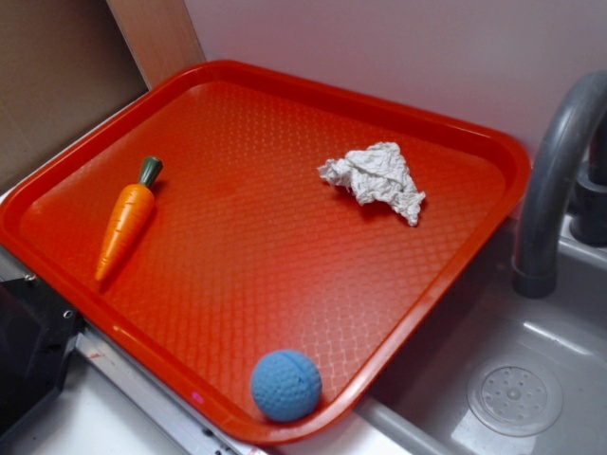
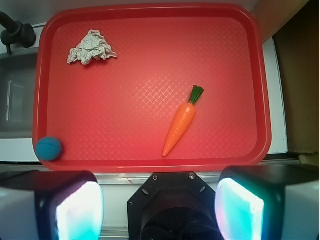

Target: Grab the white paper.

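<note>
Claw (image 2: 159,205) hangs wide and empty; paper (image 2: 90,48) lies at tray's (image 2: 150,162) eleven o'clock, best pinched across its raised crumple.

red tray (image 1: 474,142), carrot (image 1: 125,220), blue ball (image 1: 285,385), sink w/ faucet (image 1: 555,180)

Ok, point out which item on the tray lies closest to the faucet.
The white paper, crumpled in the tray's far corner by the faucet. The ball sits at the near edge; the carrot lies across the tray.
</note>
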Controlling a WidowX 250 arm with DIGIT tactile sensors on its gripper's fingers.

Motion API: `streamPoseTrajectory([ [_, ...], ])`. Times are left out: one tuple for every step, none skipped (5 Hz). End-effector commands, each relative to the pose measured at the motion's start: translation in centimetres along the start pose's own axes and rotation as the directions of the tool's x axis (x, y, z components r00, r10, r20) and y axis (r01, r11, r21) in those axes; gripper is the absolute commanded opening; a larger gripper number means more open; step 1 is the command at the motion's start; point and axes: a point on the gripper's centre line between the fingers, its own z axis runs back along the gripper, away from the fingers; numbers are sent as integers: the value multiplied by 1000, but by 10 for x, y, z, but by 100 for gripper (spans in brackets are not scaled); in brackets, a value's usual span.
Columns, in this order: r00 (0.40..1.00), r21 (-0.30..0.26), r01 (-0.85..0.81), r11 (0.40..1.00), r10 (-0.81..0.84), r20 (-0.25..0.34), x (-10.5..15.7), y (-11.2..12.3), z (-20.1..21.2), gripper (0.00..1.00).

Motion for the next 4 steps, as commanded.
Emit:
streamPoseTrajectory([
  [1000, 0, 0, 1000, 0, 0, 0, 0, 0, 100],
  [1000, 0, 0, 1000, 0, 0, 0, 0, 0, 100],
  [1000, 0, 0, 1000, 0, 0, 0, 0, 0, 100],
  [1000, -9, 1, 1000, 0, 18, 12, -3, -12, 100],
])
